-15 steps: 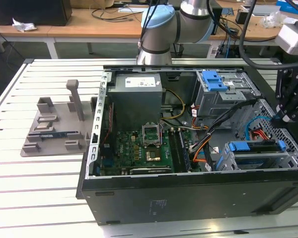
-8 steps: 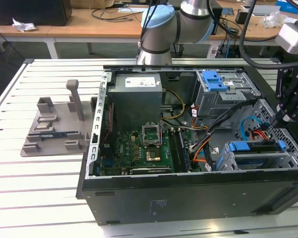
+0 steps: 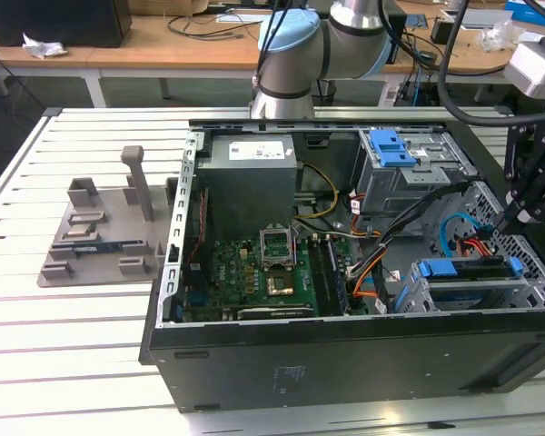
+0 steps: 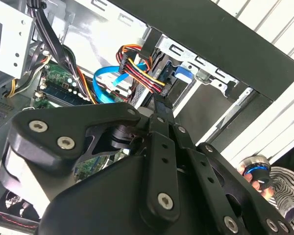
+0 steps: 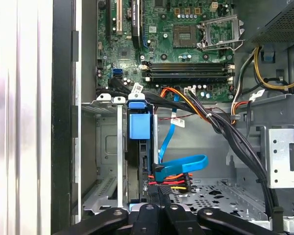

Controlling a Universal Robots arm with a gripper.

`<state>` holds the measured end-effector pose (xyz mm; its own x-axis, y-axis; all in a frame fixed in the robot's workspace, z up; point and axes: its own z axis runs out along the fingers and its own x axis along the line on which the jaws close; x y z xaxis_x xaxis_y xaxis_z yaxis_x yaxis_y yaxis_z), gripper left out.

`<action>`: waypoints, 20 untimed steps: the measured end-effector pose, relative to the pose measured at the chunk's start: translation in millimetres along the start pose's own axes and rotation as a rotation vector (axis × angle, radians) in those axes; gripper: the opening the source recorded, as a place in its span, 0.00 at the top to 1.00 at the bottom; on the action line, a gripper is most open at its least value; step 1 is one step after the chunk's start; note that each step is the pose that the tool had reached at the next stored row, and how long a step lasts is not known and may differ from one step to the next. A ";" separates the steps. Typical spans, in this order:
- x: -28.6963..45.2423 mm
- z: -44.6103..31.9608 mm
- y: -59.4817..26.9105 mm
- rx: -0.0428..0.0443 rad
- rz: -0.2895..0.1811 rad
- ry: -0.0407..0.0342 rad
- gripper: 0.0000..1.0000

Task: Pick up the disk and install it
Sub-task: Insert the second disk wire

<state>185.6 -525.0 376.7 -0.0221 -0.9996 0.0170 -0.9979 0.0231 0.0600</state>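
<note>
While the black gripper (image 3: 516, 211) hangs by the blue-railed silver disk (image 3: 463, 270) seated in its grey metal cage (image 3: 422, 295), fingers shut, the orange-and-red cable bundle (image 5: 170, 180) could snag.

White slatted work table (image 3: 73, 318) under even, bright light. Behind it a long wooden bench (image 3: 163, 45) cluttered with cables (image 3: 209, 23), a dark box (image 3: 59, 20) at the exterior view's left end. Grey floor (image 3: 36, 86) between them.
</note>
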 end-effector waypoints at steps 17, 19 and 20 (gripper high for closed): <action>-7.0 4.6 0.0 -0.0034 -0.002 0.0002 0.69; -6.8 2.1 6.2 0.0042 -0.002 0.0003 0.69; -6.8 -0.4 8.8 0.0093 -0.002 -0.0002 0.69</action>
<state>177.0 -518.0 377.5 -0.0204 -0.9997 0.0167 -0.9985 0.0212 0.0507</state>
